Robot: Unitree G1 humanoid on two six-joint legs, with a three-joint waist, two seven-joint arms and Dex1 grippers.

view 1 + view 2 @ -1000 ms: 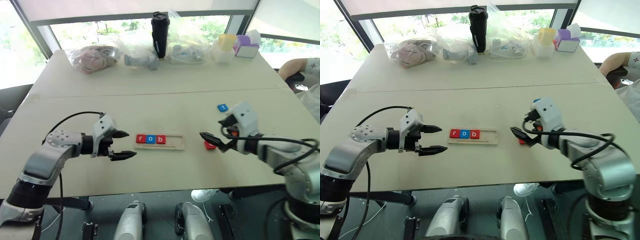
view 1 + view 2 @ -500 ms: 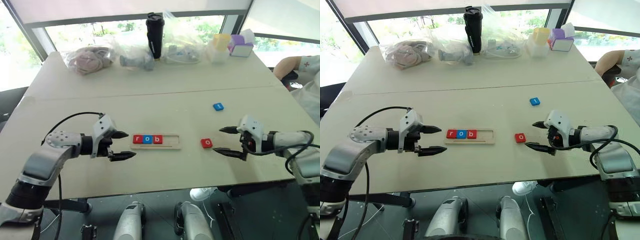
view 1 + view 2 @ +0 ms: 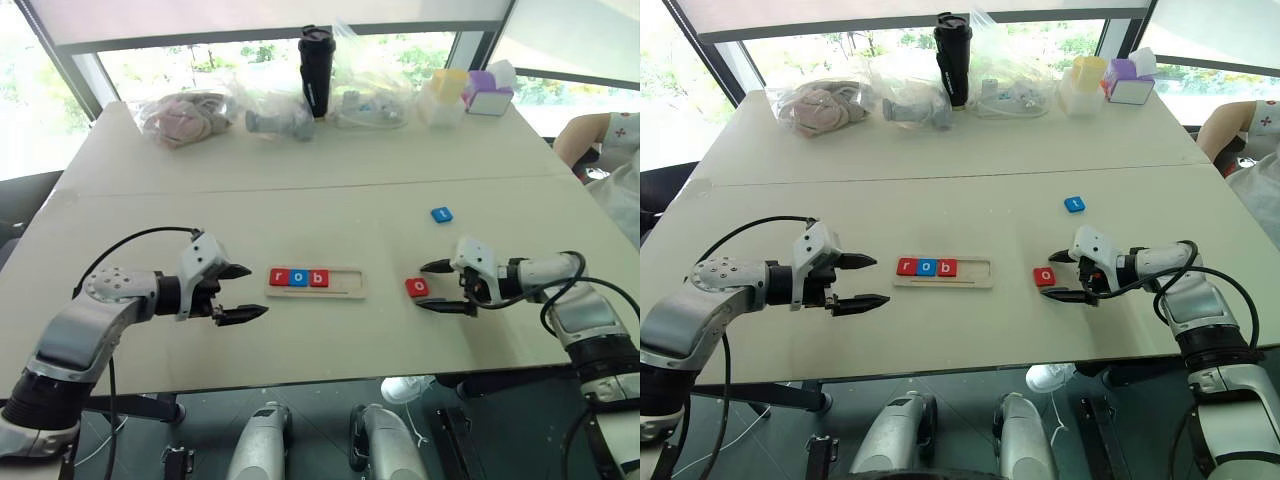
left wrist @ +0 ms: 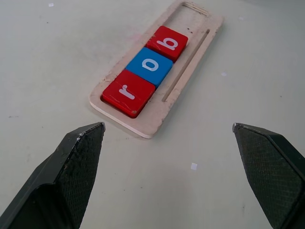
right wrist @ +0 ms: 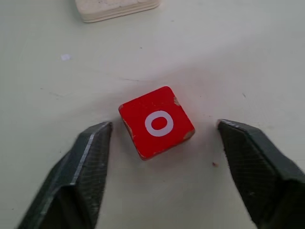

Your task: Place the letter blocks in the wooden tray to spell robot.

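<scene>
The wooden tray [image 3: 346,284] lies at mid-table with three letter blocks at its left end: red "r" [image 4: 127,92], blue "o" [image 4: 150,66] and red "b" [image 4: 167,43]. Its right part is bare. My left gripper [image 3: 258,291] hovers open just left of the tray, holding nothing. A loose red "o" block [image 5: 157,121] lies flat on the table right of the tray. My right gripper [image 3: 422,287] is low at the table and open, with one finger on each side of this block and a gap at both sides. A blue "t" block [image 3: 442,214] lies farther back.
Along the table's far edge stand a black tumbler [image 3: 319,70], clear plastic bags [image 3: 185,112], a yellow box [image 3: 447,85] and a purple box [image 3: 490,92]. A person's arm [image 3: 600,135] shows at the right edge.
My right gripper came down to the table and slid left around the red "o" block, its fingers narrowing. The left gripper stayed put. The camera shifted slightly.
</scene>
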